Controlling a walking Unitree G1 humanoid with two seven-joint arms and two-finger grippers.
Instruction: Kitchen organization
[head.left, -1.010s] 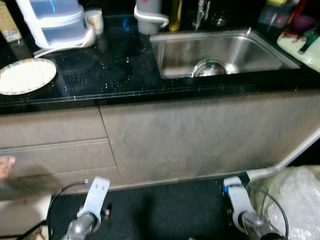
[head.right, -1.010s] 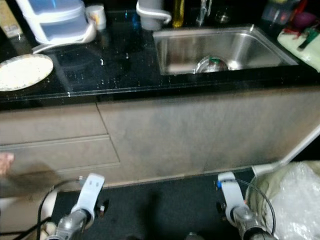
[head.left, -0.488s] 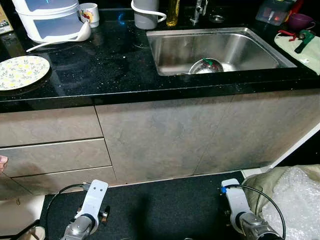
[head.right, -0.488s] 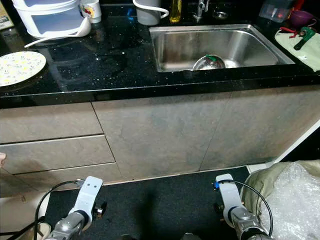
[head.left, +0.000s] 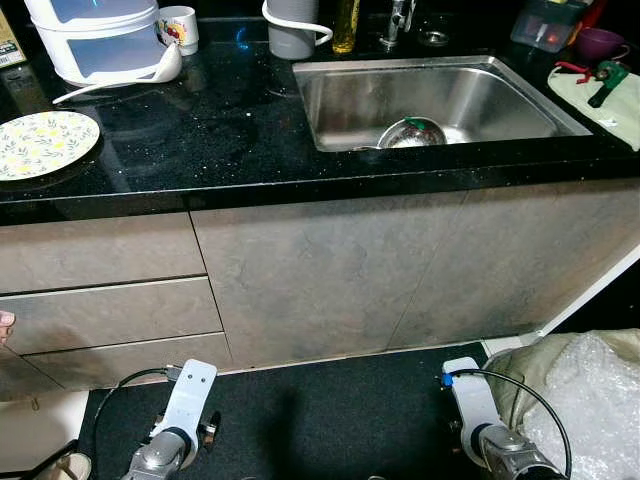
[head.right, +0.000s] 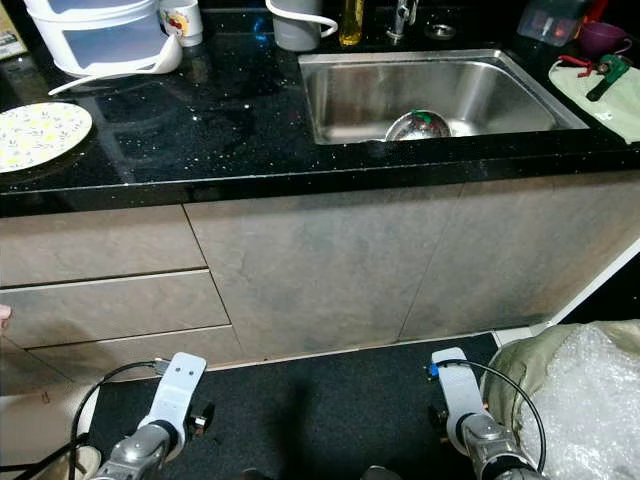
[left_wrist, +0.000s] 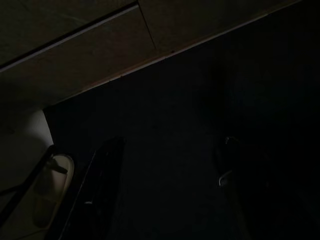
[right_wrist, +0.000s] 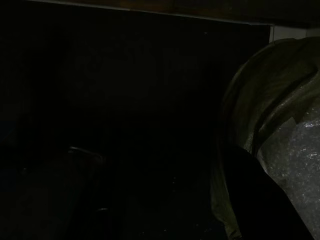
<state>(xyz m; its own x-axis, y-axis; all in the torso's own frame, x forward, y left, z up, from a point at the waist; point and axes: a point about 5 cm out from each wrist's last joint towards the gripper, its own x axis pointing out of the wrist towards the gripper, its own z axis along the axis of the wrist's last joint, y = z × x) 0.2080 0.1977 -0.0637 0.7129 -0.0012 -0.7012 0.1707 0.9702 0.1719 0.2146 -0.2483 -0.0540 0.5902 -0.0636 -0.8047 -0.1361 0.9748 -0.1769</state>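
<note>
A black stone counter (head.left: 220, 130) runs across in front of me. On its left lies a yellow-patterned plate (head.left: 45, 143). A steel sink (head.left: 340, 100) is set in at the right, and a metal bowl (head.left: 412, 131) lies in it. Both arms hang idle low over the dark floor mat (head.left: 330, 420): left arm (head.left: 190, 390), right arm (head.left: 465, 395). In the dim left wrist view my left gripper (left_wrist: 172, 142) is open over the mat. My right gripper (right_wrist: 160, 150) is open beside the bag.
At the counter's back stand a white stacked container (head.left: 100, 40), a mug (head.left: 178, 25), a grey jug (head.left: 290, 25) and a bottle (head.left: 347, 25). A cloth with tools (head.left: 600, 85) lies far right. Drawers (head.left: 110, 310) sit below left. A bag of bubble wrap (head.left: 585, 390) crowds my right arm. A person's hand (head.left: 4, 325) shows at left.
The head camera has shifted and the blur has gone since a second ago. Nothing on the counter has moved, and both arms hang as before.
</note>
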